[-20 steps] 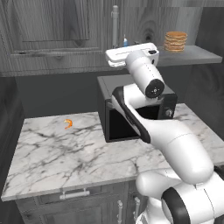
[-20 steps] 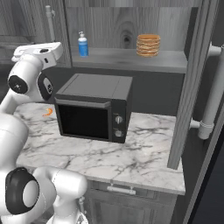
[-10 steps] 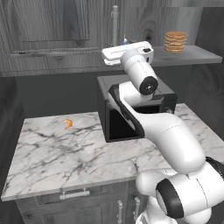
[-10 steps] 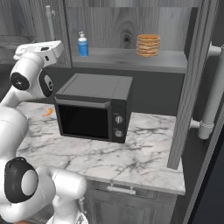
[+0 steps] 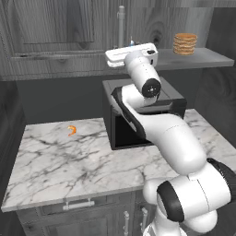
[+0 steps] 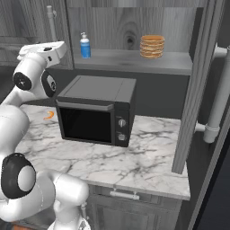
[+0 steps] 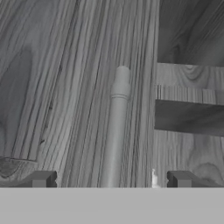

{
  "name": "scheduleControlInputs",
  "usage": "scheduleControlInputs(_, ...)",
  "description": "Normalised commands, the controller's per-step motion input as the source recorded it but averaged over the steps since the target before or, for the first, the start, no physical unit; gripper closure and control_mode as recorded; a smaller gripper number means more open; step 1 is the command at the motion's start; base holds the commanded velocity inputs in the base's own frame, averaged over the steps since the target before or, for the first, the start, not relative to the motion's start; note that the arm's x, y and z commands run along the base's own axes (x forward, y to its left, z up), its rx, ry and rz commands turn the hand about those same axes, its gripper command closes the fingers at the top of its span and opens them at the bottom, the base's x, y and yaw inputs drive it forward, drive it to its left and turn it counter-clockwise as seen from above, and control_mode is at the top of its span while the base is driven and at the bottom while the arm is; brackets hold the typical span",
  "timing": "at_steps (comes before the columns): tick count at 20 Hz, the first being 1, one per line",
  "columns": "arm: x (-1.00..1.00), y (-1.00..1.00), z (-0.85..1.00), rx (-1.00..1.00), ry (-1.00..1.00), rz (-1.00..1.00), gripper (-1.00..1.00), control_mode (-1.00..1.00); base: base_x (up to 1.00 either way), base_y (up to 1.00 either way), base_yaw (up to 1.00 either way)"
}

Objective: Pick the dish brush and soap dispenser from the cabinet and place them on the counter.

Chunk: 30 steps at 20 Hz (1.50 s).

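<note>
My gripper (image 7: 111, 179) is open, raised to the level of the cabinet (image 5: 50, 27). In the hand view, the silver bar handle (image 7: 117, 127) of the shut left door runs up between my two fingertips (image 7: 41, 179). The white hand (image 6: 42, 49) hangs just left of the grey inner shelf (image 6: 134, 60). The soap dispenser (image 6: 85, 46), a small blue bottle with a white pump, stands upright at the shelf's left end, right of the hand. The dish brush is out of view. The white marble counter (image 5: 69, 156) lies below.
A black microwave (image 6: 94, 108) sits on the counter under the shelf. A stack of tan discs (image 6: 152, 46) stands mid-shelf. A small orange curled item (image 5: 72, 131) lies on the counter's left. The right cabinet door (image 6: 197, 81) hangs open.
The hand has risen slightly and shifted a little left toward the shut door's handle. The jaws stay open and nothing else has moved.
</note>
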Motion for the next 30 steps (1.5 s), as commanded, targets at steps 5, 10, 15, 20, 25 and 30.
scheduleControlInputs(5,0.19,0.0,-0.03,0.0,0.0,-0.02,-1.0,-1.0,0.0,0.0,0.0)
scheduleControlInputs(10,0.23,0.0,-0.02,0.0,0.0,-0.01,-1.0,-1.0,0.0,0.0,0.0)
scheduleControlInputs(15,0.25,0.0,-0.02,0.0,0.0,0.0,-1.0,-1.0,0.0,0.0,0.0)
scheduleControlInputs(20,0.25,0.01,-0.03,0.0,0.0,0.0,-1.0,-1.0,0.0,0.0,0.0)
scheduleControlInputs(25,0.22,0.05,-0.03,0.0,0.0,0.0,-1.0,-1.0,0.0,0.0,0.0)
scheduleControlInputs(30,0.21,0.07,-0.01,0.0,0.0,0.0,-1.0,-1.0,0.0,0.0,0.0)
